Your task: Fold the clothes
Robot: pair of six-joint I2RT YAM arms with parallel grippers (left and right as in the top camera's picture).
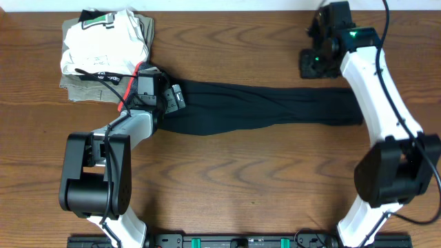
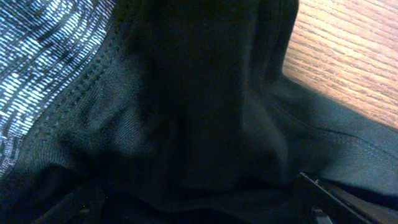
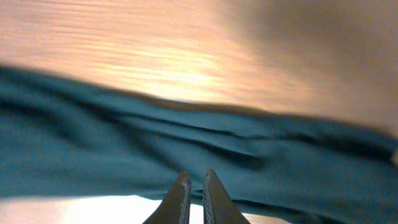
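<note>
The clothes, long black pants (image 1: 262,107), lie stretched left to right across the table. Their grey waistband (image 2: 37,74) with its red lining (image 1: 129,86) is at the left end. My left gripper (image 1: 172,98) sits on that waist end, open, with black fabric (image 2: 186,112) filling the space between its jaws. Two dark fingers show at the bottom corners of the left wrist view. My right gripper (image 1: 311,63) hangs over bare table just behind the legs. It is shut (image 3: 194,179) and holds nothing, and the pants (image 3: 124,149) lie blurred beneath it.
A stack of folded garments (image 1: 103,48), white on olive, sits at the back left, touching the waist end. Bare wooden table (image 1: 241,179) lies in front of the pants. The arm bases stand at the front edge.
</note>
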